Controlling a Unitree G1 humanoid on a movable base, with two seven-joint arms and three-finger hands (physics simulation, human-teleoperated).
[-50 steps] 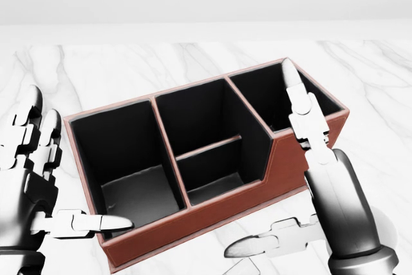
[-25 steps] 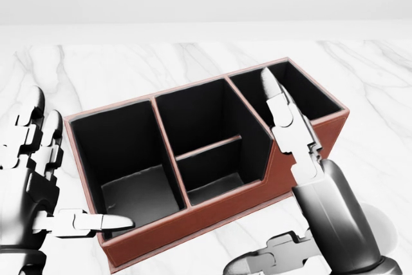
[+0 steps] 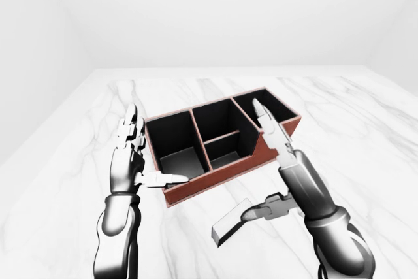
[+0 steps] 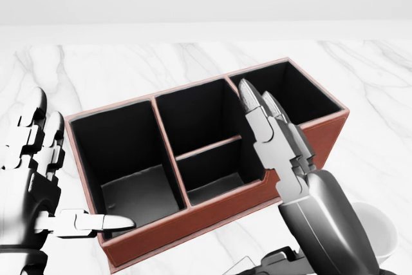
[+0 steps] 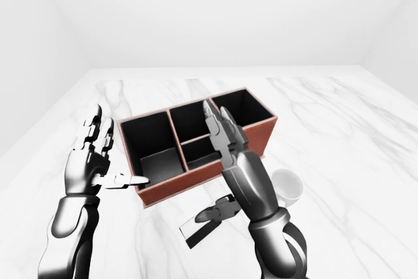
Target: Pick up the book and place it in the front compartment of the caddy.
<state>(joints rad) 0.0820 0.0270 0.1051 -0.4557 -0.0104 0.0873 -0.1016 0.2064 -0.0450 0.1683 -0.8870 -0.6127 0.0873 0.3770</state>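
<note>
Nearest you, the book [image 3: 230,222] lies flat on the white marble table [image 3: 366,135], low in the left-eye view, not yet lifted. Your right hand [image 3: 264,187] stands just above it, long fingers [image 4: 257,120] spread and pointing up across the caddy's lower wall, thumb [image 3: 261,212] reaching down toward the book's right end; whether the thumb touches the cover is hard to say from these angles. Nothing is clamped in that hand.

Beyond the book sits the red caddy [image 4: 212,214], its black compartments bare. Your left hand [image 4: 38,185] hovers at the caddy's left end, fingers apart, its thumb [image 4: 96,223] lying over the left corner of the rim, holding nothing. A white cup [image 5: 287,186] stands just right of the right arm.

Judged from this, the pick-up is the step in hand. Next, the right hand must drop, close round the book, then carry it to the front compartment.
</note>
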